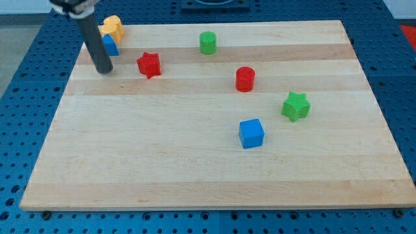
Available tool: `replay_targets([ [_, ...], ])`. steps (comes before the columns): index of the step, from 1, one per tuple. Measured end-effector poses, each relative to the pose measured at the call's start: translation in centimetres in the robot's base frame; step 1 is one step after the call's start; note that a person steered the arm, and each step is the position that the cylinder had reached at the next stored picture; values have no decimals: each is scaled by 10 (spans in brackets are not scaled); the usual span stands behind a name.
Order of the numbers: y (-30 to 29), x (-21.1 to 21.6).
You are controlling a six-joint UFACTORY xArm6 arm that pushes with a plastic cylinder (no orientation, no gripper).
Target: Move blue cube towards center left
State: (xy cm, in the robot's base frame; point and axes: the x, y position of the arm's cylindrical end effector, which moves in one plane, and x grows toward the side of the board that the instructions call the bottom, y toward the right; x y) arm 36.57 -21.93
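So the rod comes down from the view's top left, leaning only slightly, and my tip (104, 69) sits on the worktop (195, 169) near its top-left corner. There's no opening or closing tool on this rig, just the plain dark rod, so nothing is being gripped. Right behind the rod, a small blue block (110, 45) peeks out, partly hidden so I can't call its shape for sure, and it's touching or just beside two yellow blocks (114, 26) sitting right at the worktop's top-left corner, shapes also hard to read. My tip is just below and left of that blue piece, and the red star (149, 64) is a bit to the tip's right. Counting things up: two blue pieces, two red, two green, two yellow, eight in all. The blue cube (251, 133) sits well apart from my tip, a little right of the middle and in the lower half of the worktop. The red cylinder (245, 78) is above it, the green star (296, 106) is up and to its right toward the right edge, and the green cylinder (207, 42) stands near the top edge around the middle.
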Motion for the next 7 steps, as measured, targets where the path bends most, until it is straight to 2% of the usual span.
replay_targets([
  [1, 59, 84],
  [2, 146, 179],
  [3, 235, 250],
  [4, 294, 241],
  [5, 298, 189],
  [6, 281, 154],
  [7, 251, 150],
])
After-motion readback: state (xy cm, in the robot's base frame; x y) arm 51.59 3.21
